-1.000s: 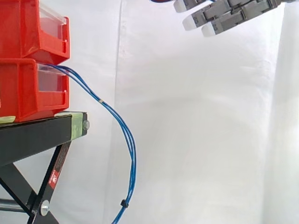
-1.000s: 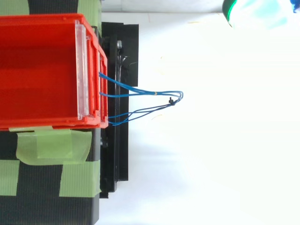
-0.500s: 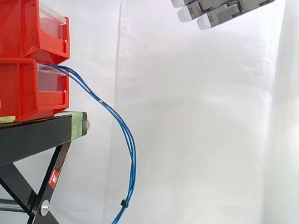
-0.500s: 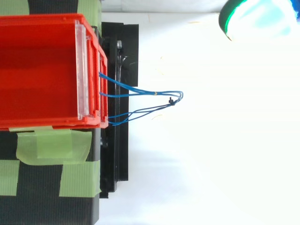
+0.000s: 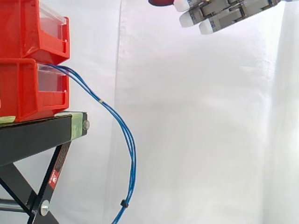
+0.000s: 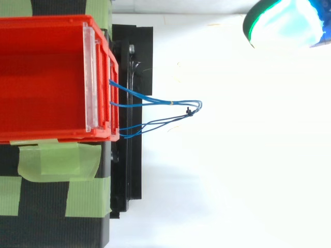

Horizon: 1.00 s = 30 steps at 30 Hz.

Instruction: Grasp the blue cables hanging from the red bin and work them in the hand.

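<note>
Side camera: level, close beside the work, facing the white curtain [image 5: 196,130]. Top camera: overhead, looking down. Shared: red bins [image 5: 28,91], blue cables [image 5: 132,154], my hand [image 5: 229,11].

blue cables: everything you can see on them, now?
The blue cables are several thin, glossy, flexible strands. They leave the front of the lower red bin, arc outward and hang past the black stand, out the side view's bottom edge. A pale band marks one high up; a black tie bundles them low down. Nothing touches them elsewhere; the hand, fingers straight, is high above, apart.
</note>
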Available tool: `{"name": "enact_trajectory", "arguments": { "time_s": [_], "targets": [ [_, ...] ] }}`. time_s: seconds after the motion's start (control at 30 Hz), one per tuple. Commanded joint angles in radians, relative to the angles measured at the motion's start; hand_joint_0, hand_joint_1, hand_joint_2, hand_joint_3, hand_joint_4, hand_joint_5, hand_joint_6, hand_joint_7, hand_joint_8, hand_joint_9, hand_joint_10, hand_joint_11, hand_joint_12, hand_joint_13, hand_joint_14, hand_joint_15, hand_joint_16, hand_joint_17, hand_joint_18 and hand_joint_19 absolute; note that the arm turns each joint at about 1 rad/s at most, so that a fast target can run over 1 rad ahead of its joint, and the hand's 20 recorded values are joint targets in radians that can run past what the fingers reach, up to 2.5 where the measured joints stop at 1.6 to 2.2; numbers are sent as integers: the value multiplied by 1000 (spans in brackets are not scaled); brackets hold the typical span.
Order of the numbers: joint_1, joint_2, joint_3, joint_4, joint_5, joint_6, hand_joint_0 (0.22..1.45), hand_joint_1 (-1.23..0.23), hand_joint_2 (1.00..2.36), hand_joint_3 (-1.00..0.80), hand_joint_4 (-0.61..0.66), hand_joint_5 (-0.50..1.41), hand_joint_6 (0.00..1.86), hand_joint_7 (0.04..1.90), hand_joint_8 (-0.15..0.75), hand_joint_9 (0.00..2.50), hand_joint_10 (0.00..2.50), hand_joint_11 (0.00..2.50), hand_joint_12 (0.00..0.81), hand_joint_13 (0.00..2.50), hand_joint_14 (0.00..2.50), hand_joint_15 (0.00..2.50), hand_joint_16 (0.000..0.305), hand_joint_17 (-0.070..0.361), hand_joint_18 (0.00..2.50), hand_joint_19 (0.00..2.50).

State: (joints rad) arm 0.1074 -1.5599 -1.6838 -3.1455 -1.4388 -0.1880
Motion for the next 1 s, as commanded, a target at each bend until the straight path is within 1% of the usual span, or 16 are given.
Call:
{"name": "enact_trajectory", "arguments": {
  "time_s": [0.0, 0.17, 0.27, 0.47, 0.5, 0.53, 0.57, 0.63, 0.67, 0.73, 0.77, 0.8, 0.83, 0.87, 0.9, 0.97],
  "targets": [
    [0, 0, 0, -1, 0, 1, 798, -470, 1000, -989, 244, -194, 5, 664, 307, 330, 2, 52, 354, 68, 1, 105, 48, 109, 0, 0],
    [0, 0, 0, -7, -5, 13, 799, -480, 1000, -992, 242, -194, 5, 666, 305, 337, 2, 43, 353, 70, 2, 106, 48, 108, 0, 0],
    [0, 0, 0, -21, -29, 56, 796, -483, 1001, -988, 241, -195, 5, 667, 306, 337, 0, 51, 353, 67, 2, 108, 48, 108, 0, 0],
    [2, 0, -7, 1, -25, 59, 795, -487, 1000, -994, 238, -201, 5, 669, 306, 328, 1, 50, 354, 67, 2, 108, 48, 108, 0, 0],
    [2, 0, -13, 5, -25, 59, 793, -488, 1000, -992, 238, -202, 5, 666, 306, 328, 0, 51, 355, 66, 2, 111, 48, 108, 0, 0],
    [2, 0, -37, 19, -29, 61, 794, -489, 1000, -994, 239, -203, 5, 669, 305, 327, 0, 49, 354, 66, 2, 107, 48, 108, 0, 0],
    [3, 0, -45, 24, -29, 61, 792, -490, 1000, -993, 238, -202, 5, 668, 305, 327, 0, 61, 355, 67, 2, 108, 48, 108, 0, 0],
    [6, 0, -85, 45, -29, 62, 792, -492, 1000, -996, 238, -203, 5, 666, 305, 326, 1, 54, 355, 66, 3, 110, 49, 109, 0, 0],
    [9, 0, -116, 73, -26, 61, 792, -497, 1000, -997, 237, -203, 5, 665, 305, 326, 0, 50, 355, 67, 2, 107, 49, 110, 0, 0],
    [12, 0, -134, 108, -25, 61, 790, -511, 1000, -998, 238, -203, 5, 666, 305, 327, 0, 47, 355, 69, 2, 108, 49, 110, 0, 0],
    [18, 0, -157, 167, -20, 62, 790, -513, 1000, -998, 238, -202, 5, 666, 305, 327, 1, 54, 355, 70, 2, 108, 49, 110, 0, 0],
    [21, 0, -166, 193, -11, 62, 790, -516, 1000, -994, 236, -201, 5, 667, 305, 327, 1, 54, 356, 70, 2, 108, 49, 110, 0, 0],
    [21, -2, -169, 203, -5, 62, 790, -518, 1000, -990, 237, -201, 5, 669, 306, 328, 1, 49, 356, 70, 2, 111, 49, 110, 0, 0],
    [23, 0, -171, 211, 1, 62, 790, -519, 1000, -992, 237, -200, 5, 669, 306, 329, 0, 49, 356, 70, 2, 109, 49, 110, 0, 0],
    [28, -2, -171, 220, 24, 62, 790, -519, 1000, -990, 236, -200, 5, 668, 306, 330, 0, 55, 355, 71, 2, 112, 49, 110, 0, 0],
    [31, -2, -171, 220, 43, 62, 792, -520, 1000, -990, 236, -199, 5, 665, 305, 330, 0, 56, 355, 72, 3, 108, 49, 110, 0, 0]
  ]
}}
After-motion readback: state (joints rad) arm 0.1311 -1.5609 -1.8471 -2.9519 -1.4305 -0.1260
